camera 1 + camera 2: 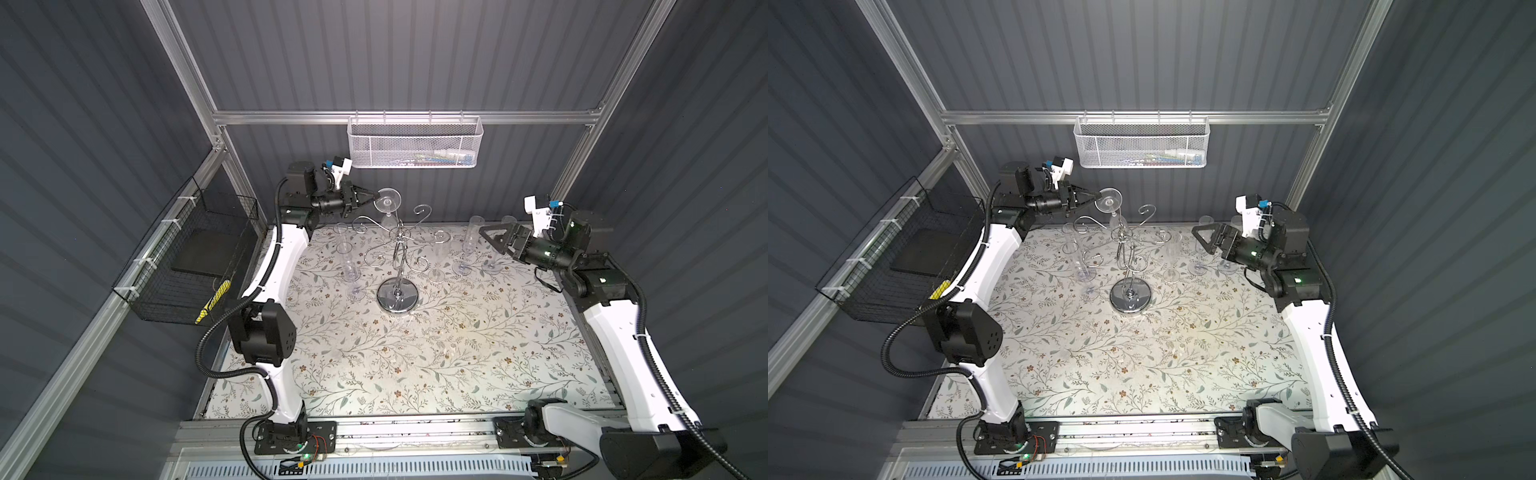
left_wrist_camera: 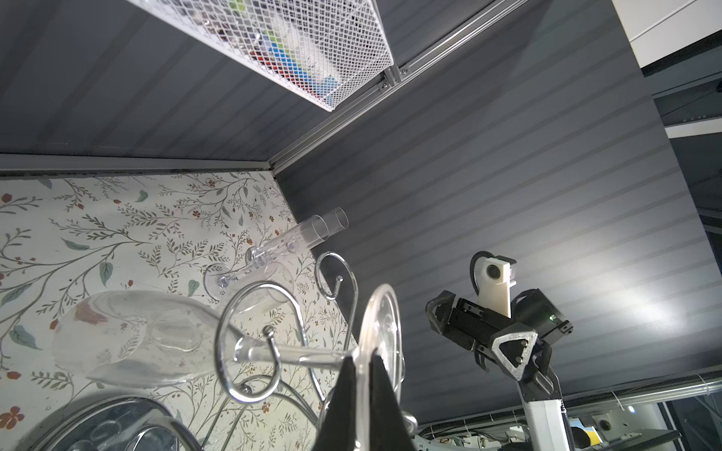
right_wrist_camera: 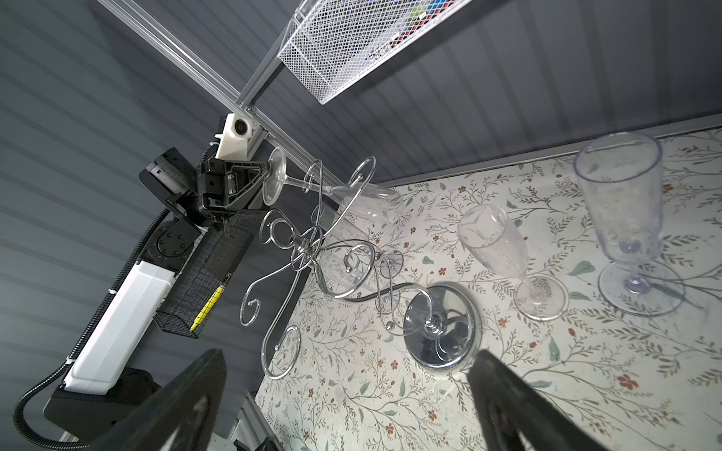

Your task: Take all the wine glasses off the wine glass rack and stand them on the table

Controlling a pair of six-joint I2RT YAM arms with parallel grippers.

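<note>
Near zone: the floral-covered table (image 1: 415,365) is lying bare of glassware along its near edge.

Centre: the wine glass rack (image 1: 409,297) is standing upright on its mirrored disc base, its spiral-tipped arms spreading out above the table.

Left of the rack, two clear left-side glasses (image 1: 350,266) are standing upright just beside the base. Right of the rack, three clear right-side glasses (image 1: 438,257) are standing upright in a loose row running toward the right wall.

Right side, past that row: the right gripper (image 1: 490,239) is hovering above the table near the right-side glasses, its claw spread wide and gripping nothing, pointing toward the rack.

Far centre: the wine glass (image 2: 164,339) is hanging on a far arm of the rack, foot uppermost and bowl tilting down, its stem passing through the arm's spiral loop. The left gripper (image 1: 376,195) is reaching in from the far left, its claw pressed together on the edge of the glass's round foot.

Left wall: a black wire basket (image 1: 187,257) is hanging there.

Far wall: a white mesh basket (image 1: 415,143) is hanging from the rail above the rack.
</note>
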